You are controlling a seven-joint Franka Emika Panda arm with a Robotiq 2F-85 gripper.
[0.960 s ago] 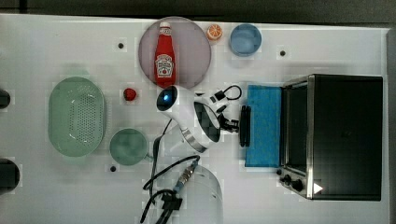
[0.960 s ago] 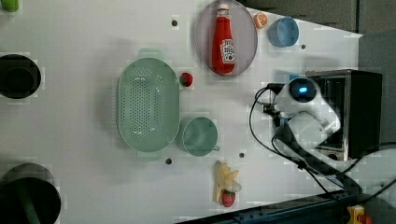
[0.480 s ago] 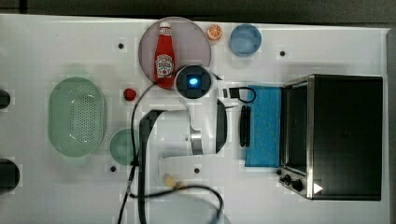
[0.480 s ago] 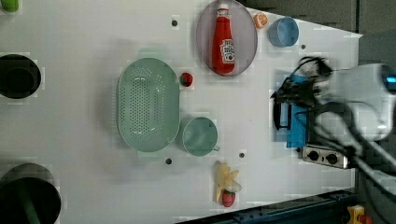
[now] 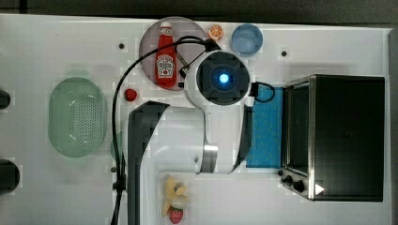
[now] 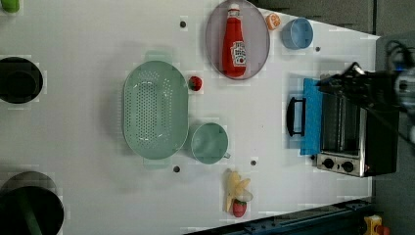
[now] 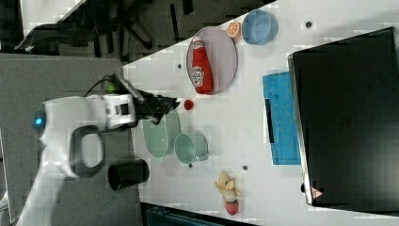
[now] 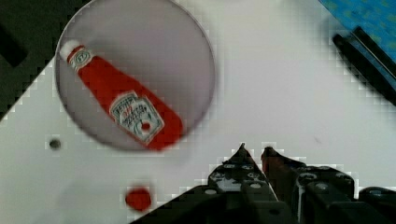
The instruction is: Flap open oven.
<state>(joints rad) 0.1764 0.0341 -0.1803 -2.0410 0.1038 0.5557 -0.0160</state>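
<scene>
Oven sat at the top view's right edge of the table, its blue glass door dropped flat toward the strainer. Gripper hung clear above the table near the ketchup plate, fingers nearly together with only a narrow gap, holding nothing.
</scene>
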